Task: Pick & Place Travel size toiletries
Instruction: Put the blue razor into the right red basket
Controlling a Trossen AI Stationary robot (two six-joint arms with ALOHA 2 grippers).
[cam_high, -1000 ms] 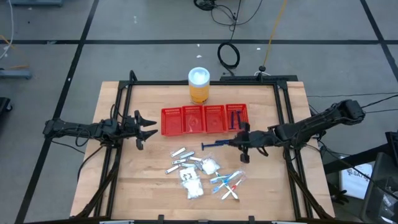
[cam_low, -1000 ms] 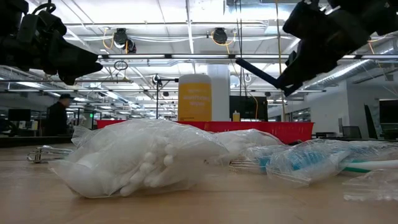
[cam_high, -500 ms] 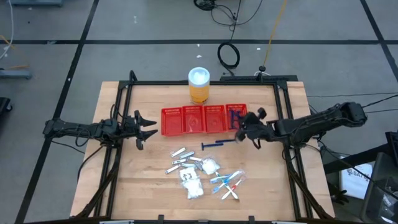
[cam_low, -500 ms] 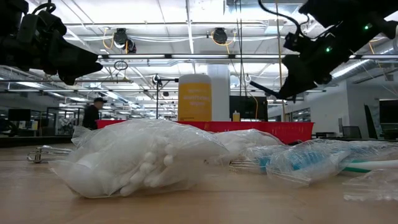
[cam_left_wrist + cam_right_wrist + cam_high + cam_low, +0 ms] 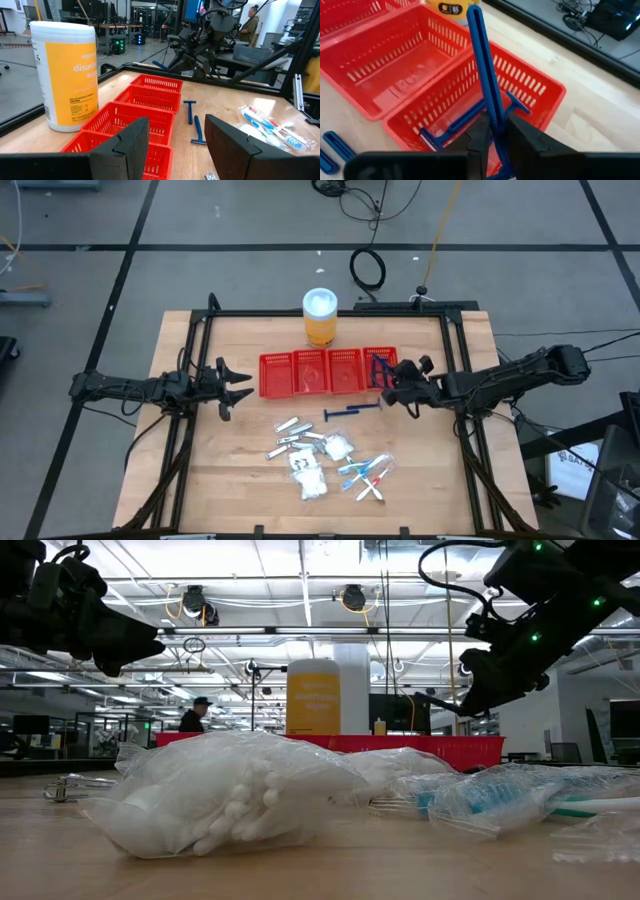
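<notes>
Pinching a razor (image 5: 487, 95) by its handle, right hand (image 5: 492, 131) hovers over the tray (image 5: 545, 87); light, stiff, slick plastic; left hand (image 5: 175, 145) open, idle.

Open lab hall: ceiling trusses (image 5: 300, 630), workstation monitors (image 5: 107, 7).

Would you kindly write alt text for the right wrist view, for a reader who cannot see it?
A dark blue razor stands pinched by its handle between the right gripper's two dark fingers, above the end compartment of a red tray. Two other blue razors already lie inside that compartment; the neighbouring compartment looks empty.
</notes>
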